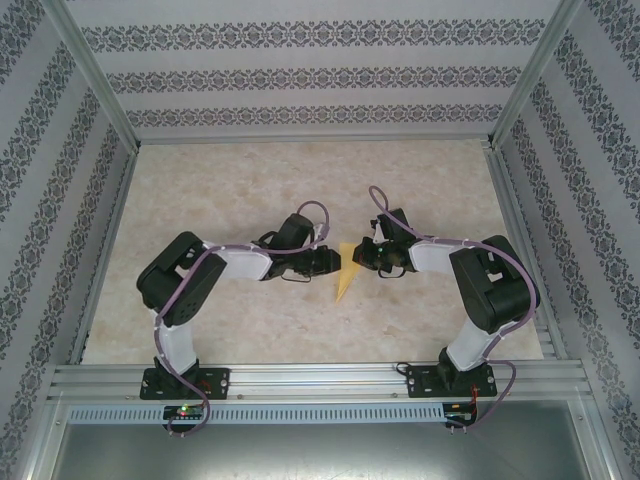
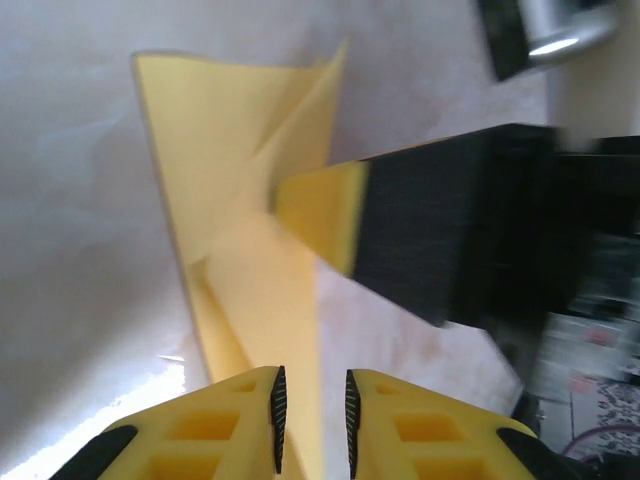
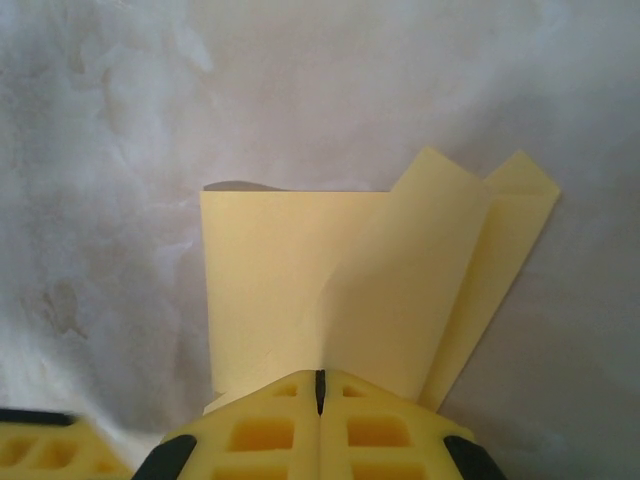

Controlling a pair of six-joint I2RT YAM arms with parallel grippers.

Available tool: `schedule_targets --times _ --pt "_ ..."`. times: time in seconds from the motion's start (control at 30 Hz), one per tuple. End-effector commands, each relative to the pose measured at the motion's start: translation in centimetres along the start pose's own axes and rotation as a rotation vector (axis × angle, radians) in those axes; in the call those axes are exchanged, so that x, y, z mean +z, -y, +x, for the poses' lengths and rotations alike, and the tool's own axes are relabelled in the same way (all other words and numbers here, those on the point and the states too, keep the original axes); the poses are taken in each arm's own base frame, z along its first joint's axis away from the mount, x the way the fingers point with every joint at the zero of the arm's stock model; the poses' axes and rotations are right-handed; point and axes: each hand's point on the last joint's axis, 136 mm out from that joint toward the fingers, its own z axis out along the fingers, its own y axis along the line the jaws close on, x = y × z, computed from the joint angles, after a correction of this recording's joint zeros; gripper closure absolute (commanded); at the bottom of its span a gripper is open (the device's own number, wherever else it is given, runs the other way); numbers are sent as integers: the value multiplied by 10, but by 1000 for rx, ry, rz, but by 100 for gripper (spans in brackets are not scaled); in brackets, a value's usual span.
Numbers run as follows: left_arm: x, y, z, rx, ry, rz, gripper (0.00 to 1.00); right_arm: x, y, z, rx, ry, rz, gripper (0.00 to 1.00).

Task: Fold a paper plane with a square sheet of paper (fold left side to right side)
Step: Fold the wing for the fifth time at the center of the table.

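Partway only: yellow paper (image 1: 345,272) folded narrow, flaps yet to flatten, pinched by closed right fingers (image 3: 370,420), straddled by slightly spread left fingers (image 2: 400,420).

Walls (image 1: 300,70) papered in pale bands with dark ornamental stripes enclose three sides. Silver metal posts (image 1: 95,75) rise at the corners. The surface (image 1: 250,180) is beige, marbled and evenly lit, with a ribbed metal rail (image 1: 320,378) along its near edge.

Top cam: high, rear of rig, looks down on whole tabletop (image 1: 250,180). Wrist cams: v. close, behind left tool (image 2: 312,405) / right tool (image 3: 320,385), both share paper (image 3: 290,280) ahead.
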Motion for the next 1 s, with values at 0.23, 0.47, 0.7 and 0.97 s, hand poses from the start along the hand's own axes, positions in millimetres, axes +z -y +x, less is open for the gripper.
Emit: schedule_targets --times 0.23,0.47,0.7,0.97 --pt "0 42 37 38 -134 146 82 4 50 35 50 -99 169 100" --pt "17 38 47 25 -178 136 84 4 49 34 48 -98 170 100" --pt "27 17 61 -9 -207 95 84 5 48 34 44 -102 172 100" --pt "34 8 71 -31 -227 84 84 5 48 34 42 -107 177 100"
